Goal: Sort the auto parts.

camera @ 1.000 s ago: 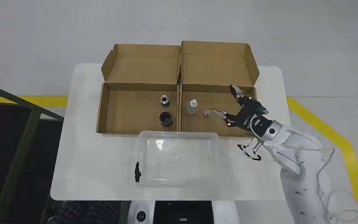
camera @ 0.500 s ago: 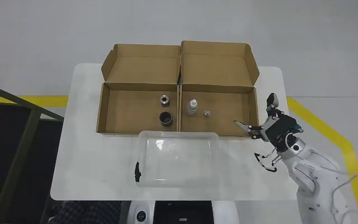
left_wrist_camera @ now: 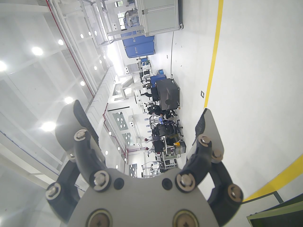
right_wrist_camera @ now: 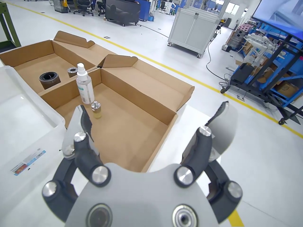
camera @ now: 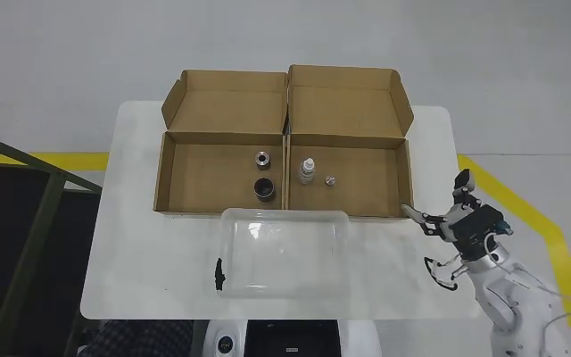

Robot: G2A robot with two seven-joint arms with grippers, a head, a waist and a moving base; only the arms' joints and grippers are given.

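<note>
Top view: two open boxes stand side by side on the white table (camera: 134, 223); the left cardboard box (camera: 201, 174) holds a steel bushing (camera: 260, 160) and a dark bearing sleeve (camera: 264, 188), the right cardboard box (camera: 370, 183) a small spray bottle (camera: 307, 169) and a brass fitting (camera: 329, 179) just beside it, apparently like grouped with like; the clear plastic bin (camera: 285, 254) in front looks emptied, so the sort seems nearly done; a small black piece (camera: 217, 274) lies on the table by the bin's corner; the right pincer (camera: 437, 195) hangs off the right box's outer corner, fingers spread, carrying nothing.

Left wrist view: the left pincer (left_wrist_camera: 142, 114) has its fingers apart and bare, aimed at the factory hall, seemingly parked out of the way.

Right wrist view: the right pincer's fingers frame the right box from outside its wall, bottle and fitting upright near the divider; probably a stand-off clear of the cardboard.
</note>
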